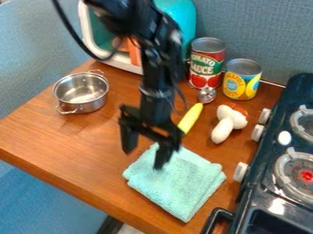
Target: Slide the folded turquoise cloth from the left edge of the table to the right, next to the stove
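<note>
ok so from where i'm standing, the black claw (pixel 145 151) is hanging over the middle of the wooden worktop (pixel 67 139), pointing down with its two fingers spread well apart and nothing pinched between them. closest thing to it is the cloth (pixel 177 185), a light teal one, folded up and lying flat towards the near edge. one finger overlaps the cloth's far corner from here, the other is off to the side over bare wood. can't tell if that first finger actually touches the fabric.

just past the cloth there's a longish yellow thing, with a small round metal thing just beyond it towards the cans. right of that is a chunky white thing (pixel 224 130) with a reddish-brown patch, kinda like a toy mushroom, lying on its side. behind those stand two cans, upright and near each other: a red one (pixel 207 68) and a shorter yellow and blue one (pixel 240 87).

over on the left sits a little metal pot (pixel 81 94), upright, no lid, two small handles. at the back is a teal box (pixel 178 16) with a white-framed front and something orange in it. the dark stove (pixel 260 194) is along the right, white knobs facing the worktop.
</note>
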Robot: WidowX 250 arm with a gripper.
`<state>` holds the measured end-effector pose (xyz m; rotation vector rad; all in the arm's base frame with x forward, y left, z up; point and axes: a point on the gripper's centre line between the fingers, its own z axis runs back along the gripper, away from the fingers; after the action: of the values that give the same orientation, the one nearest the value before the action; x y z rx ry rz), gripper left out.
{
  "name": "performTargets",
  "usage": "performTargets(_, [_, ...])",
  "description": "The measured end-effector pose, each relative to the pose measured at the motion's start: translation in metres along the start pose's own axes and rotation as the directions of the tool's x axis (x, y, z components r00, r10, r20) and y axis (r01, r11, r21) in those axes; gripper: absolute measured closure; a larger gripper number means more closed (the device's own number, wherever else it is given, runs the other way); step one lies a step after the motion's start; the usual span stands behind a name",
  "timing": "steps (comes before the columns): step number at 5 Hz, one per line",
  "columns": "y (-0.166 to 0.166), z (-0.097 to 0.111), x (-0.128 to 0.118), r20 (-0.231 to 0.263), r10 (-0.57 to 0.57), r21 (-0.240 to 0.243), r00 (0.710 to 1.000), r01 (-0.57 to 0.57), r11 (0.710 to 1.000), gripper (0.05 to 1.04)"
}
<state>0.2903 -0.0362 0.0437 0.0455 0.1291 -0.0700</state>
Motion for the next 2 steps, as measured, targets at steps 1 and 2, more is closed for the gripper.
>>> performTargets(1, [0.0203, 0.0151, -0.0051, -0.051, 0.100, -0.022, 0.994, -0.101, 0.995, 0.083])
performTargets(2, [0.0302, 0.0234, -0.0005, -0.046, 0.122, -0.034, 0.992, -0.123, 0.992, 0.083])
